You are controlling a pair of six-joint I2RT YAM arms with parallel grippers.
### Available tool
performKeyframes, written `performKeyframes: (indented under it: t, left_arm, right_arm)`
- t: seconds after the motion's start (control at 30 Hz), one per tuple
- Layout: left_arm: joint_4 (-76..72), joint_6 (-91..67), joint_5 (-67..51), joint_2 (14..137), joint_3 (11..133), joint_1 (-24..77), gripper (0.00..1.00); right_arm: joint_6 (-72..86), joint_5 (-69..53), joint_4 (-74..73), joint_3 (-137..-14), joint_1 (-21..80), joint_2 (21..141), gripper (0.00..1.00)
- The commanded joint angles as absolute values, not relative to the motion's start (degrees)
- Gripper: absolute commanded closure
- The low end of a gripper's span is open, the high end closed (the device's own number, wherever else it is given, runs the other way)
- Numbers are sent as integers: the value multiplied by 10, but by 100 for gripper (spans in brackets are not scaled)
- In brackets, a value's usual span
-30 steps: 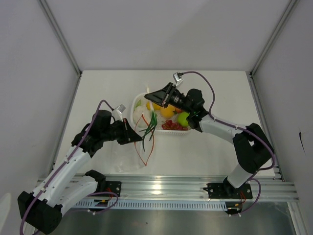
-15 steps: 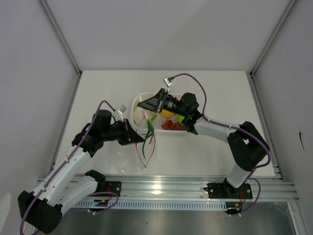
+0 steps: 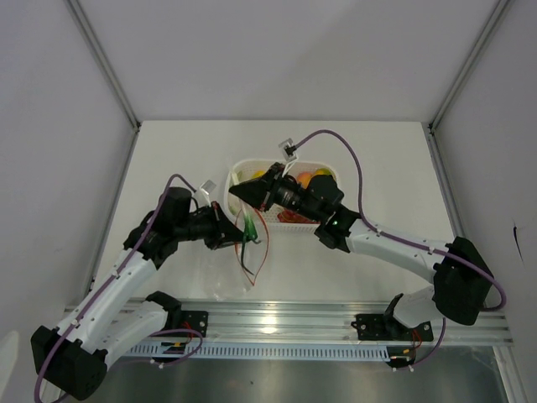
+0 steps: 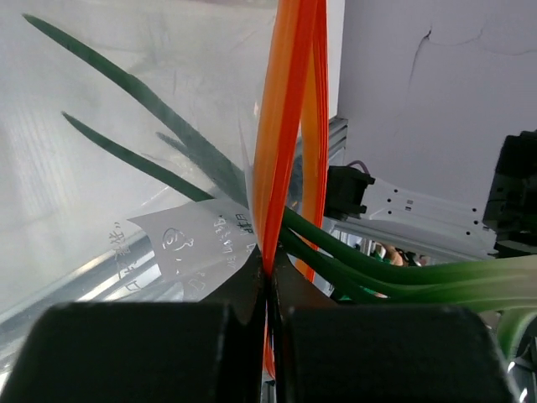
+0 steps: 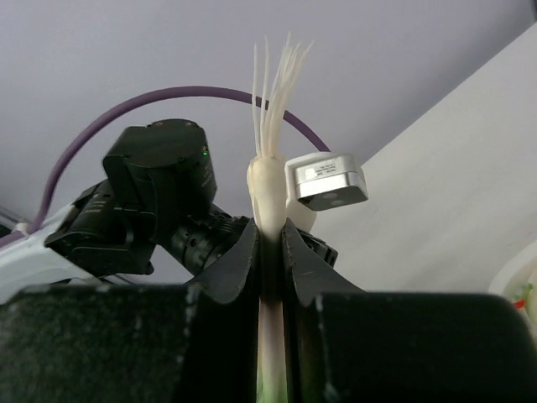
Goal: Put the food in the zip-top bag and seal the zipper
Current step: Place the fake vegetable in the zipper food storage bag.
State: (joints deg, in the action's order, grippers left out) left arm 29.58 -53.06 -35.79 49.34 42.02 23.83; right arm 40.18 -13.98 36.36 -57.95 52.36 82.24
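left wrist: left gripper (image 4: 270, 277) clamped on zipper (image 4: 289, 126), propping zip-top bag (image 4: 126, 151) open; right gripper (image 5: 270, 243) pinches scallion (image 5: 268, 180) stalk, to feed leaves in.

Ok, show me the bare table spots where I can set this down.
Bare table: the far strip between basket and back wall; the right side, between basket and side wall; the near middle, between bag and right arm. Crowded: the centre, where the left gripper and right gripper, holding a green onion, meet at the bag's mouth.
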Motion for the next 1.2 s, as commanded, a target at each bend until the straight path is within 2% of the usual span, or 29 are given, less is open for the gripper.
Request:
performKeyframes:
  t: [0.0,0.27,0.5,0.67,0.8,0.87,1.17]
  left_arm:
    - [257,-570,-395,483,433,236,99]
    - [264,-570,-404,466,435,229,100]
    - [265,-575,-405,464,431,227,99]
    - [258,-581,-400,462,439,225,99]
    - [263,-573,-389,467,440,222,100]
    - [265,-568,-384,468,443,222,99]
    - [290,-538,-358,457,462,222,99]
  right_arm:
    - [316,-77,338,-567,534,817,100]
    - [280,-93,349,-515,537,817,100]
    - [226,-43,331,-478,567,770,100]
    - [216,-3,316,-456,590,748,94]
    - [226,24,280,-455,604,737,87]
    - [232,38,264,-462,608,731,81]
    - [290,63,151,-516,610,749,82]
